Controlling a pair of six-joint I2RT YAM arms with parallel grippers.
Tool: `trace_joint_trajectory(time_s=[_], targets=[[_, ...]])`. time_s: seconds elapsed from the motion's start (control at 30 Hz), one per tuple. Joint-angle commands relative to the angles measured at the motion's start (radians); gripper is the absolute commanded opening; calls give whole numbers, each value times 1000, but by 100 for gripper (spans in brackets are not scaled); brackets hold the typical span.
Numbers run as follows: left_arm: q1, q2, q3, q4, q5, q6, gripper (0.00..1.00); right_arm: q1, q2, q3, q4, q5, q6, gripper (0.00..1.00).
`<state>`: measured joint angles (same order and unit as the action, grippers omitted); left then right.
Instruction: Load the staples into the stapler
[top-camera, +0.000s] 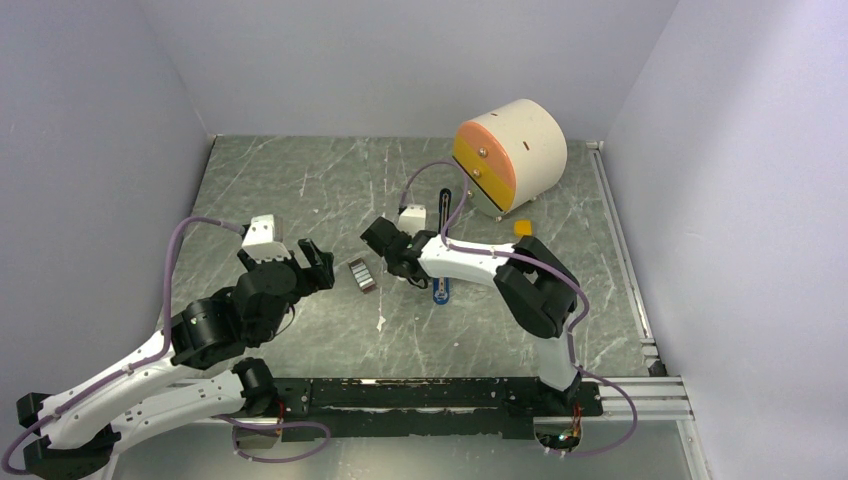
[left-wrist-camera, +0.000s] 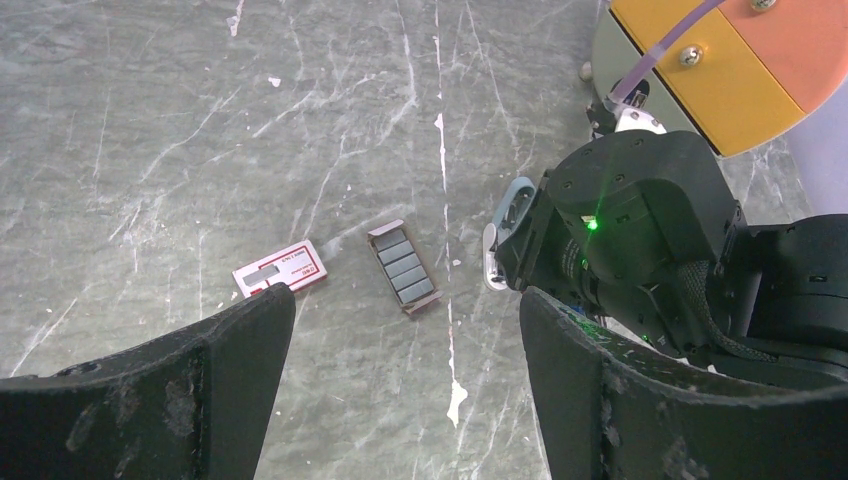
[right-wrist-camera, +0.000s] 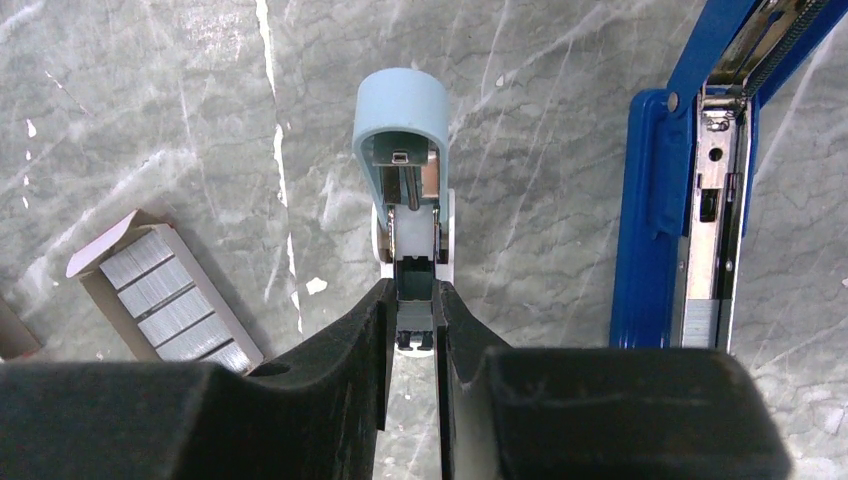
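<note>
The staples (left-wrist-camera: 405, 268) are dark-grey strips lying in a small open tray on the marble table, also in the right wrist view (right-wrist-camera: 165, 295) and from above (top-camera: 361, 275). The blue stapler (right-wrist-camera: 655, 200) lies opened out to their right, its metal channel exposed; from above only its blue end (top-camera: 441, 290) and black arm show past the right arm. My right gripper (right-wrist-camera: 412, 300) is slightly open over a short pale-blue-and-white piece (right-wrist-camera: 402, 130), between the staples and the stapler. My left gripper (left-wrist-camera: 405, 300) hovers open just left of the staples, holding nothing.
A red-and-white cardboard box (left-wrist-camera: 280, 270) lies left of the staples tray. A cream drum with an orange and yellow face (top-camera: 510, 155) stands at the back right, a small orange bit (top-camera: 523, 227) beside it. Grey walls enclose the table.
</note>
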<state>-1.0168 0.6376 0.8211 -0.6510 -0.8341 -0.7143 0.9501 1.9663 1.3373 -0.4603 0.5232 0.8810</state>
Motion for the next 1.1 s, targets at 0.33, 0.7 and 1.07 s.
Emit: trace_joint_trajectory(time_s=[0.33, 0.7, 1.07], targets=[[3, -4, 4, 3, -22, -2, 87, 9, -44, 24, -55, 23, 3, 38], [4, 8, 10, 3, -19, 10, 88, -52, -169, 27, 8, -8, -76, 48], [4, 42, -12, -16, 72, -80, 90, -131, -43, 178, -22, -140, -246, 68]])
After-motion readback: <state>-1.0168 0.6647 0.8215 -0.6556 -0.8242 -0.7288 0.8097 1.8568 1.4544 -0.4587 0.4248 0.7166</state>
